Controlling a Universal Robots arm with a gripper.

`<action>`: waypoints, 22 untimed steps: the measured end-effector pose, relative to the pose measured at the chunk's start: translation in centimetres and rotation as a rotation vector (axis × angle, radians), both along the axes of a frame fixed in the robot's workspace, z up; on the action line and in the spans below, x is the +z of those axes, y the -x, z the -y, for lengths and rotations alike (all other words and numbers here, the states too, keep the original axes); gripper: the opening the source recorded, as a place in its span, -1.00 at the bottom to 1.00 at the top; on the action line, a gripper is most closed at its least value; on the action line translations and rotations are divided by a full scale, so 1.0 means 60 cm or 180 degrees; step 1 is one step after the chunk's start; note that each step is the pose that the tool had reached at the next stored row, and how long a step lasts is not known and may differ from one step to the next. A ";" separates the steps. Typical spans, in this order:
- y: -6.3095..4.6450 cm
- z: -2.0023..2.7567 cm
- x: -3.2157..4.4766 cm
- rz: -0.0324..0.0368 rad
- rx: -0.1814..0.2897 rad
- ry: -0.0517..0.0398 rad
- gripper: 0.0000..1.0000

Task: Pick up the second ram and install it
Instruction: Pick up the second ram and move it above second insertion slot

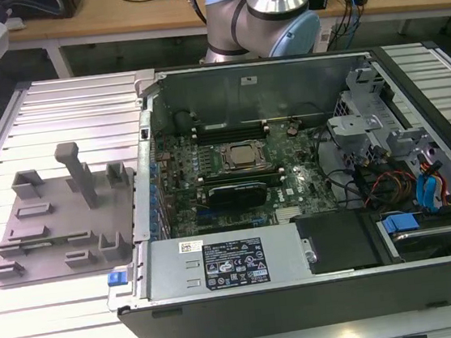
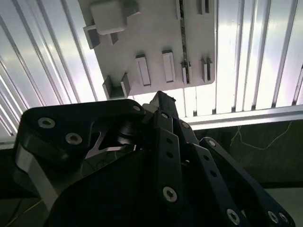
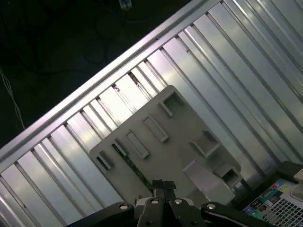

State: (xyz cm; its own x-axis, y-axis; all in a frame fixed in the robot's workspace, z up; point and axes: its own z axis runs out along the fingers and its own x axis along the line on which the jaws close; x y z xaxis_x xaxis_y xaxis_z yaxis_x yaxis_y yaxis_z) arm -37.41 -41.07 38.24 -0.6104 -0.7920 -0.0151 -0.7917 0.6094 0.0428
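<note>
Nearest the wrist cameras, I note the gripper (image 3: 159, 185) clenched. In the first wrist view its dark fingertips (image 3: 155, 185) are drawn together with nothing between them. The second wrist view shows its black linkages narrowing to the same point (image 2: 162, 99).

Beyond the tool lies the grey holder plate (image 3: 180, 127), seen from well above in both wrist views. The second ram (image 3: 127, 162) stands on edge in a slot of that plate and shows as a thin green strip. In the second wrist view the strip (image 2: 182, 42) runs between small grey pegs. The tool hangs above the plate and clear of the ram.

Under the plate is the ribbed metal table (image 3: 222, 52).

In the exterior view the holder plate (image 1: 57, 229) sits at the exterior view's left, lower half of the frame, just beside the open computer case (image 1: 305, 294). I cannot make out the ram on the plate from there.

The case takes up the centre and the exterior view's right, and the motherboard (image 1: 297, 187) lies flat inside it. The CPU socket (image 1: 244, 155) is near the frame's middle.

Farthest back, at top centre, is the arm's base (image 1: 260, 6).
</note>
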 end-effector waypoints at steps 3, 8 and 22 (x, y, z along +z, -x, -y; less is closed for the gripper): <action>0.000 0.0000 0.000 0.0000 0.0167 0.0000 -0.84; 0.000 0.0000 0.000 0.0000 0.0419 0.0000 -0.84; 0.000 0.0000 0.000 0.0000 0.1290 0.0000 -0.84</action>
